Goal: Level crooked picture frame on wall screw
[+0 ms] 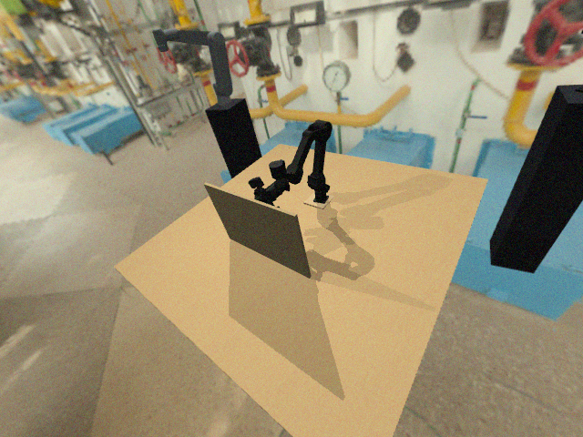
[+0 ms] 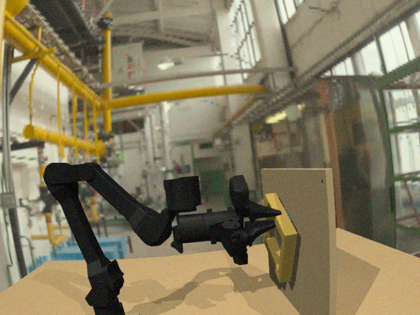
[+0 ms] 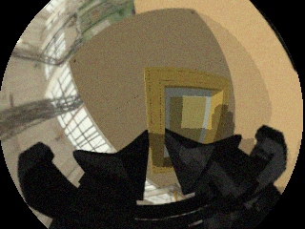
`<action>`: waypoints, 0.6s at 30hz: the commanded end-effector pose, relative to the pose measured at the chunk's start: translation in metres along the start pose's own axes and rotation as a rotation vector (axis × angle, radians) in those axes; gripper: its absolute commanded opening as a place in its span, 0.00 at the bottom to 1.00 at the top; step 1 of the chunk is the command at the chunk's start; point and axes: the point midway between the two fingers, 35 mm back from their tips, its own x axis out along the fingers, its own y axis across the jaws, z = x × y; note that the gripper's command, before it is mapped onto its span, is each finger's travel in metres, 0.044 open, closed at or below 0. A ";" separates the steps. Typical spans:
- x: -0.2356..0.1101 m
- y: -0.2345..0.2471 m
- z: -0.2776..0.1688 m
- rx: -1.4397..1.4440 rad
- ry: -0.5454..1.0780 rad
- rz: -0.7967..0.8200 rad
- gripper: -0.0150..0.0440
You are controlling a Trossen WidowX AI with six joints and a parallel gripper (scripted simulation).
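The yellow picture frame [image 2: 285, 237] [image 3: 185, 79] hangs on the near face of an upright tan wall panel [image 1: 263, 230] [image 2: 305, 199] [image 3: 105, 76]. In the top view the panel hides the frame. My gripper [image 2: 275, 218] [image 3: 155, 132] reaches in level from the arm side. It is shut on the top bar of the frame, with one finger on each side of the bar. In the wrist view the frame's top edge runs a little aslant. The screw and the notched strip are hidden behind the frame.
The panel stands on a tan table [image 1: 376, 291] [image 2: 383, 257]. The arm's base [image 1: 318, 191] [image 2: 102, 288] sits behind the panel near the table's far edge. Two black pillars [image 1: 233, 136] [image 1: 541, 178] stand off the table's corners.
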 end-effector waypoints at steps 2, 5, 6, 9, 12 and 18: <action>0.000 0.007 -0.002 -0.001 0.002 0.019 0.25; 0.000 0.006 -0.002 -0.001 0.002 0.019 0.25; 0.000 0.006 -0.002 -0.001 0.002 0.019 0.25; 0.000 0.005 -0.002 -0.001 0.002 0.019 0.25; 0.000 0.004 -0.002 -0.001 0.002 0.019 0.25; 0.000 0.002 -0.002 0.000 0.002 0.019 0.25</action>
